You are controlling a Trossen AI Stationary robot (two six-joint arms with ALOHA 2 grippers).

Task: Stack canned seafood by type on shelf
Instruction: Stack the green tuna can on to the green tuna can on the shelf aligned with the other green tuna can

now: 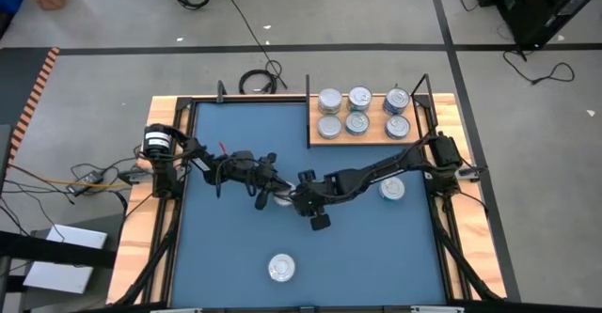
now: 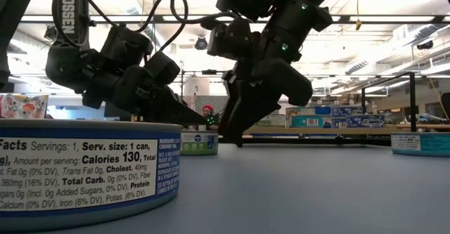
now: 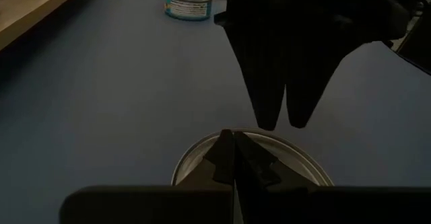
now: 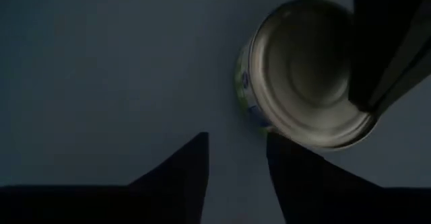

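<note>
Centre tin point(image 1: 282, 198) on the mat point(image 1: 235, 247), well short of the shelf point(image 1: 369, 136) and its six tins point(image 1: 360, 111). Hemmed in by both arms: left jaws point(image 3: 234, 158) pinched together over the lid, holding nothing; right jaws point(image 4: 237, 158) narrowly parted just beside the rim, apparently not yet around it. Risk: arms colliding, or the tin nudged aside by a mistimed closing. Two more tins loose on the mat.
</note>
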